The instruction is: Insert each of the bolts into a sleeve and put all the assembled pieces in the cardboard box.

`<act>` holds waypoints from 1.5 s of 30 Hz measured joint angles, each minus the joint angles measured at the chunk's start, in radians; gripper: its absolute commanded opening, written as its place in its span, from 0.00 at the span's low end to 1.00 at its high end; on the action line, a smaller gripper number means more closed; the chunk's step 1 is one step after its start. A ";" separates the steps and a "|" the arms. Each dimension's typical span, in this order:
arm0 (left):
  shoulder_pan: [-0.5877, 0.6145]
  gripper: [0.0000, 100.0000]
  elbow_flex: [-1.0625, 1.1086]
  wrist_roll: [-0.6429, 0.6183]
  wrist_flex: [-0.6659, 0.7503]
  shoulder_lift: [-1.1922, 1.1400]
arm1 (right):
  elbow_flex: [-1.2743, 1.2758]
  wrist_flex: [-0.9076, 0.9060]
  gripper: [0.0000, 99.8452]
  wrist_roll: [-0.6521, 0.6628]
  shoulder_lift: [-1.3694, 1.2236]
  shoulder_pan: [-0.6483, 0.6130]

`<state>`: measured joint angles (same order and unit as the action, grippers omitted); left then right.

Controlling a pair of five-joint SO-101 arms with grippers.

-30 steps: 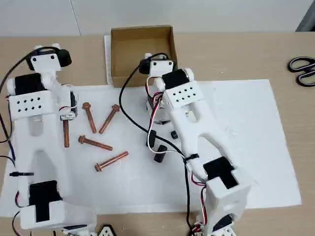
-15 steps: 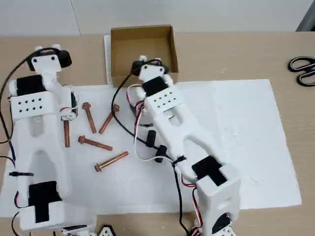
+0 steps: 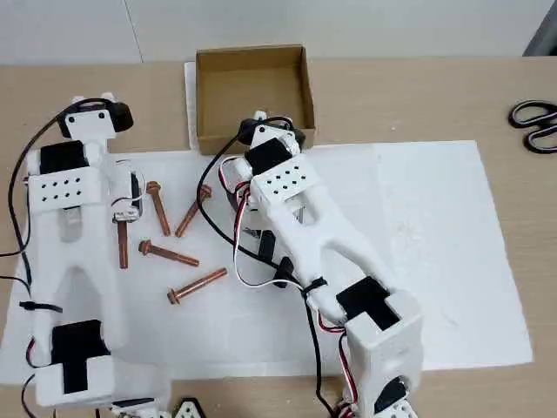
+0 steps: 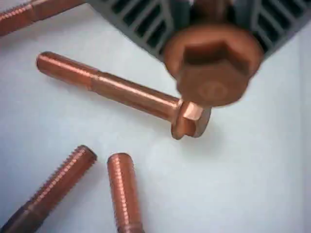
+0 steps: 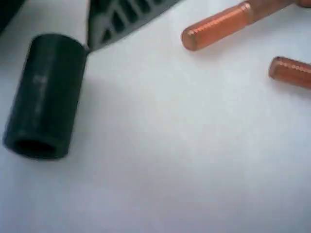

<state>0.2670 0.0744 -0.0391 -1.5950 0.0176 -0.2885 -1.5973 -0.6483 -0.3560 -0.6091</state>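
Item: two-arm bench set, one moment. Left gripper [image 3: 123, 212]: over the left part of the white paper sheet [image 3: 418, 235], pincer clamped on the held bolt [image 4: 214, 65]. The left wrist view shows this copper bolt head-on between the ribbed grey jaws. From above, its shank [image 3: 122, 244] points towards the arm's base. Loose bolts, four, copper, all flat on the sheet just beside the left gripper: one [image 3: 158, 207] near-upright in the high view, one [image 3: 193, 211] slanted beside it, one [image 3: 168, 253] below them, one [image 3: 197, 286] nearest the front edge. Right gripper [image 3: 244, 218]: low over the middle of the sheet, just in front of the box, pincer apart. The tip of its one visible jaw touches the upper end of the black sleeve [image 5: 43, 97], which lies on its side on the paper. Two threaded bolt ends [image 5: 218, 24] lie near that sleeve. A second dark sleeve [image 3: 281, 279] lies against the right arm's forearm, partly covered by a cable. Cardboard box [image 3: 252, 54]: open-topped, at the rear of the sheet, behind the right gripper, no piece visible inside. Scissors [image 3: 535, 122]: on the bare table [image 3: 409, 96], far right, well apart from everything else.
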 measured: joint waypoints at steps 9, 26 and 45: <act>0.000 0.00 0.000 0.000 0.000 0.000 | 0.000 0.057 0.15 0.000 -0.057 0.000; 0.000 0.00 0.000 0.000 0.000 0.000 | -0.002 0.110 0.15 0.000 -0.164 0.000; 0.000 0.00 0.005 -0.002 0.000 0.000 | -0.025 0.112 0.00 0.000 -0.226 0.005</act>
<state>0.2670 0.0790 -0.0407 -1.5950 0.0176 -0.3130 -1.4853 -0.6483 -0.5815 -0.6045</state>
